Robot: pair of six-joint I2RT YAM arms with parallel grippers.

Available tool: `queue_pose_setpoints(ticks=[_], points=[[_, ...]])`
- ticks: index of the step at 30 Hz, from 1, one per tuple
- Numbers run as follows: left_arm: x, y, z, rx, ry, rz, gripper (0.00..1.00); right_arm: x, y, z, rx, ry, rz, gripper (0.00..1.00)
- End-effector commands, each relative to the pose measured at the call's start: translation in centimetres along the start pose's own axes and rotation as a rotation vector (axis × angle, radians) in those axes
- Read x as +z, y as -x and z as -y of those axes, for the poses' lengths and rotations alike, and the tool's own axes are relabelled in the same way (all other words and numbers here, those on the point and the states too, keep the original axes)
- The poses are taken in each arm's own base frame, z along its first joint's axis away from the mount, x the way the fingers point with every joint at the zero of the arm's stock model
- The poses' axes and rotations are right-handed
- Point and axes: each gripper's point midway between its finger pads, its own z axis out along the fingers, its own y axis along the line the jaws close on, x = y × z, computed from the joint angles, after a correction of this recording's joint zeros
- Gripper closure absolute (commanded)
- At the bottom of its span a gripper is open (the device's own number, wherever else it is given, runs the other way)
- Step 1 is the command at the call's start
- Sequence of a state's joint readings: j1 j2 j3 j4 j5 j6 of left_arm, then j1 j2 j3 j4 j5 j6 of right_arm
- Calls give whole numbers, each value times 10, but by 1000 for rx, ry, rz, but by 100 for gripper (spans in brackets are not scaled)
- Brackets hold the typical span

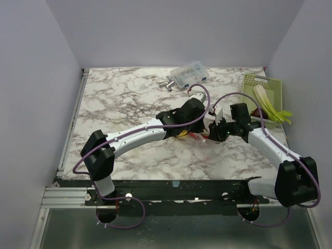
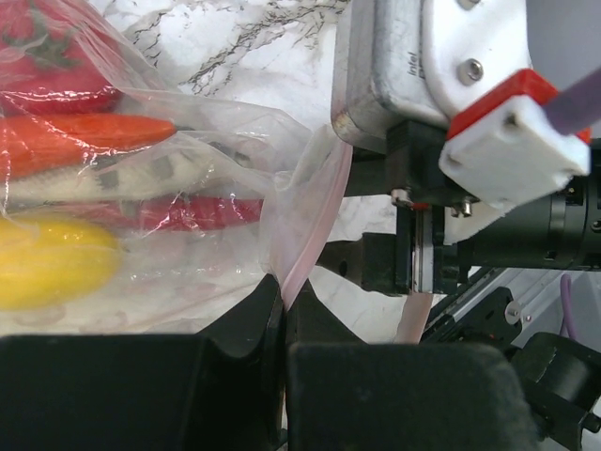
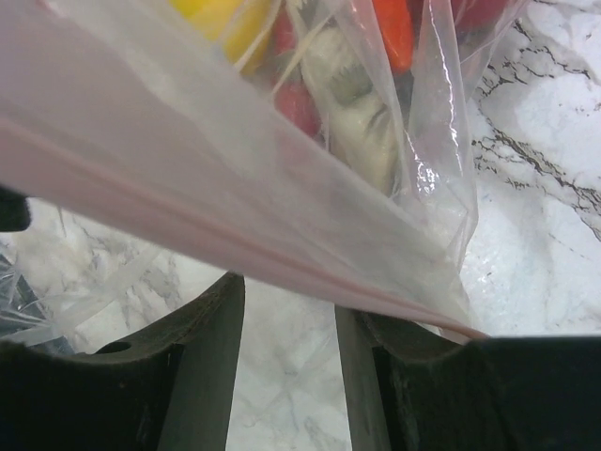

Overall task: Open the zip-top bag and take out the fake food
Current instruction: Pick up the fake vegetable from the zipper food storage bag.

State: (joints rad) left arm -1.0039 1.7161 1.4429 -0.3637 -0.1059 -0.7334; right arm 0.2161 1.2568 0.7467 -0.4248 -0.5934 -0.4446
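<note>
The zip-top bag [image 2: 188, 188] is clear and crinkly, with its pink zipper strip [image 2: 305, 235] toward the grippers. It lies mid-table between both grippers [image 1: 191, 135]. Inside it I see a yellow lemon [image 2: 52, 258], an orange carrot [image 2: 75, 136] and red pieces [image 2: 56, 75]. My left gripper [image 2: 282, 299] is shut on the pink strip. My right gripper [image 3: 289, 305] is open. The bag [image 3: 282, 141] and its strip [image 3: 235, 240] stretch just beyond its fingertips, not pinched. In the top view the left gripper [image 1: 204, 128] and the right gripper [image 1: 219, 130] nearly meet.
A green basket [image 1: 253, 80] at the back right holds a pale green-white stalk [image 1: 267, 101] and a dark red piece [image 1: 258, 111]. A small clear plastic box [image 1: 189, 72] with blue contents and a metal fitting [image 1: 167, 83] lie at the back.
</note>
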Motion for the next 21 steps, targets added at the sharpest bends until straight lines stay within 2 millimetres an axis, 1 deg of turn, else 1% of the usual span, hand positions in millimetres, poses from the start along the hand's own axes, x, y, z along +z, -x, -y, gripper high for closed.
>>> queue_pose_setpoints(ticks=[1, 9, 11, 17, 19, 21], points=[[-3, 11, 5, 0, -9, 56, 100, 8, -15, 7, 29, -27, -50, 53], [-5, 11, 4, -1, -14, 78, 100, 12, -18, 9, 48, -29, -59, 56], [-6, 11, 5, -1, -16, 79, 100, 14, -18, 9, 53, -22, -63, 58], [-9, 10, 6, -3, -27, 92, 100, 17, -17, 7, 64, 5, -68, 71], [-10, 10, 7, -5, -31, 97, 100, 16, -17, 7, 64, 4, -67, 73], [-11, 11, 8, -4, -34, 101, 100, 16, -16, 7, 64, 5, -65, 74]])
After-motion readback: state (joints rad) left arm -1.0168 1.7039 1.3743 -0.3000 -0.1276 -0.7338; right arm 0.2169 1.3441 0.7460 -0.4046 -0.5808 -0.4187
